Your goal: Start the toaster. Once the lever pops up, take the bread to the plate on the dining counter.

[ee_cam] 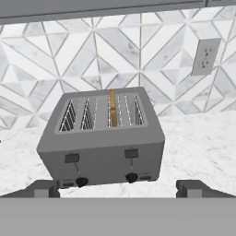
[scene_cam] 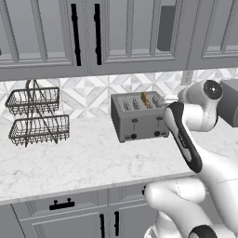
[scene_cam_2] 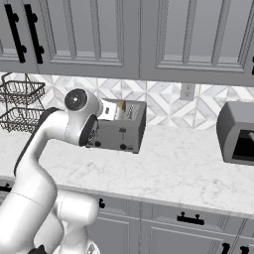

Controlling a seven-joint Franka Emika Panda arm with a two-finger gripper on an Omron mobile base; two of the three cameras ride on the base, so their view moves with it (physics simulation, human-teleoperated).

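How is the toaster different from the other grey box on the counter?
The toaster is lighter grey metal with open slots on top; the dark grey appliance has a closed, rounded top. The toaster holds bread in a slot; the appliance has a dark opening in front. Both sit on the marble counter by the tiled wall.

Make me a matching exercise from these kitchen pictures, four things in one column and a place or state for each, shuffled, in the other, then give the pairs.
Things:
1. bread
2. wire basket rack
3. wall outlet
4. dark grey appliance

Places or states:
A. on the tiled backsplash
B. standing in a slot of the toaster
C. on the counter, right of the toaster
D. on the counter, left of the toaster

Pairs: 1-B, 2-D, 3-A, 4-C
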